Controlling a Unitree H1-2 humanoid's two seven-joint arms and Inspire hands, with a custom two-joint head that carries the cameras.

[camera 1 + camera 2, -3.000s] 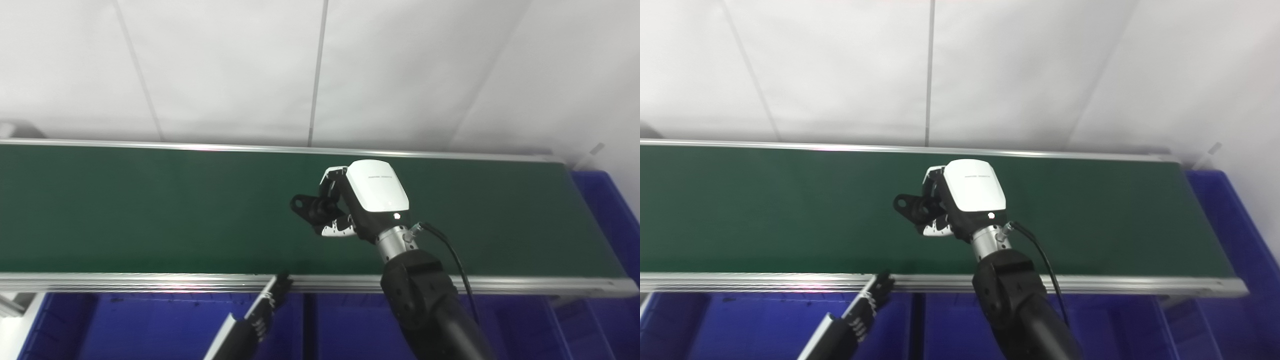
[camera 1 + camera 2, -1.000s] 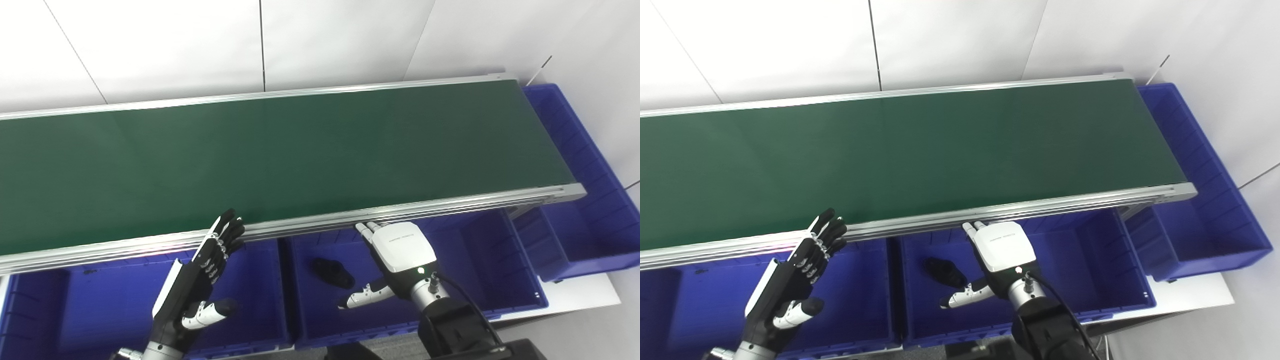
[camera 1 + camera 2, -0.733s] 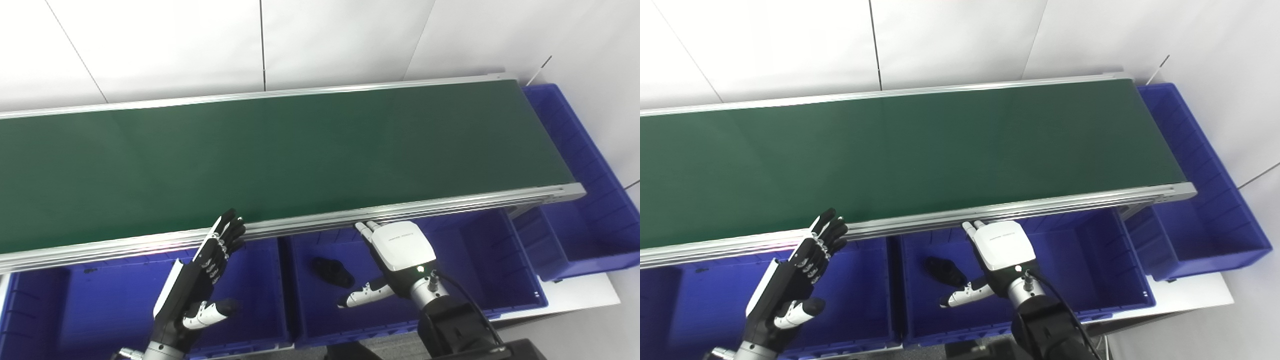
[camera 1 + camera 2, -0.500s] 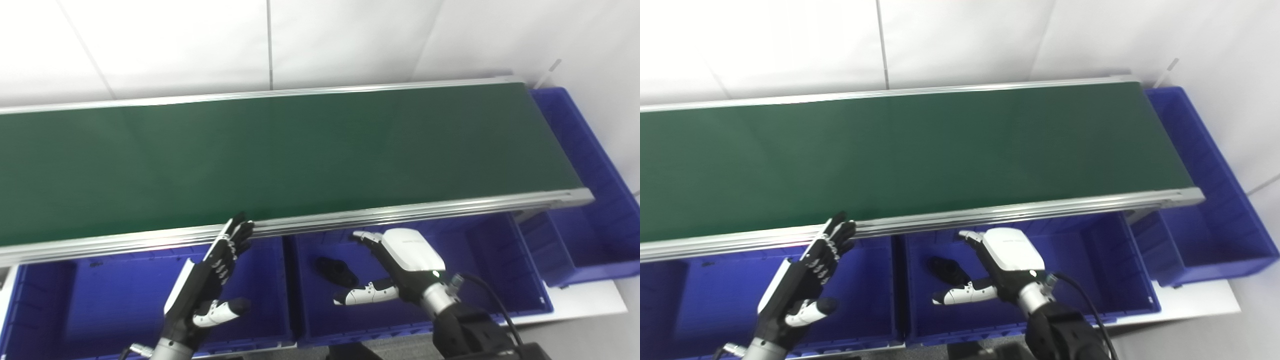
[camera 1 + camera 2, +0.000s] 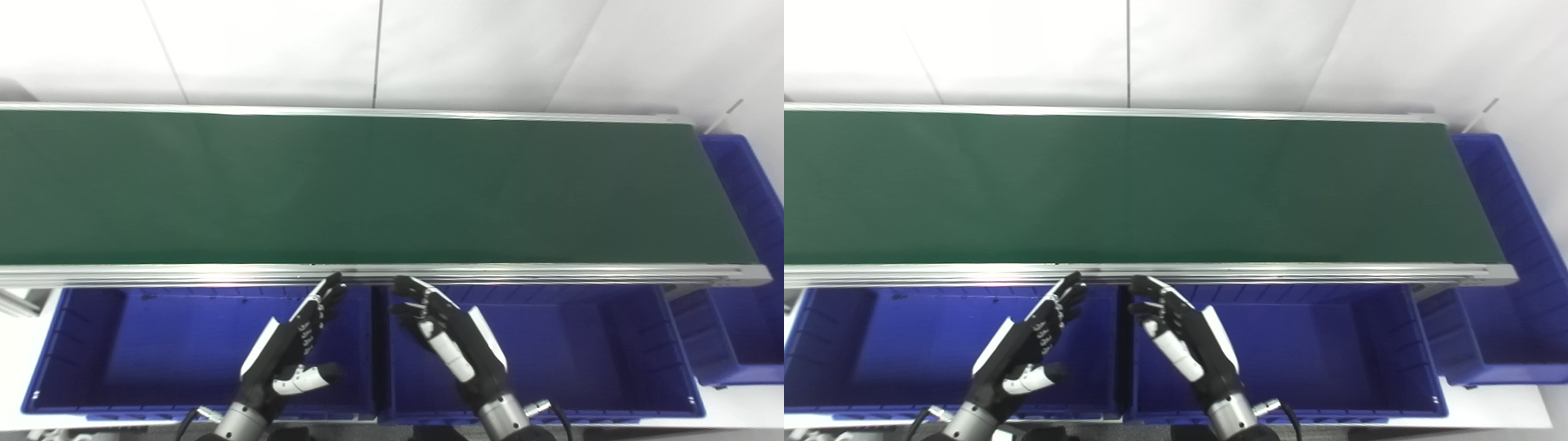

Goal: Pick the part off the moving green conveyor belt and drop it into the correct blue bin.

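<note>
The green conveyor belt (image 5: 367,190) runs across the view and carries no part. My left hand (image 5: 293,350) is open, fingers together and thumb out, over the right end of the left blue bin (image 5: 153,343). My right hand (image 5: 453,346) is open too, fingers spread and slightly curled, with nothing in it, over the left end of the middle blue bin (image 5: 582,349). No black part shows in either eye view; the bin floor under my right hand is hidden.
A third blue bin (image 5: 747,331) stands past the belt's right end. The belt's aluminium front rail (image 5: 551,274) runs just beyond both sets of fingertips. A white wall closes off the far side.
The camera has swung, so the belt now looks level. My right hand let go of the black part into the middle bin, then drew back and turned over; it now covers the part's spot.
</note>
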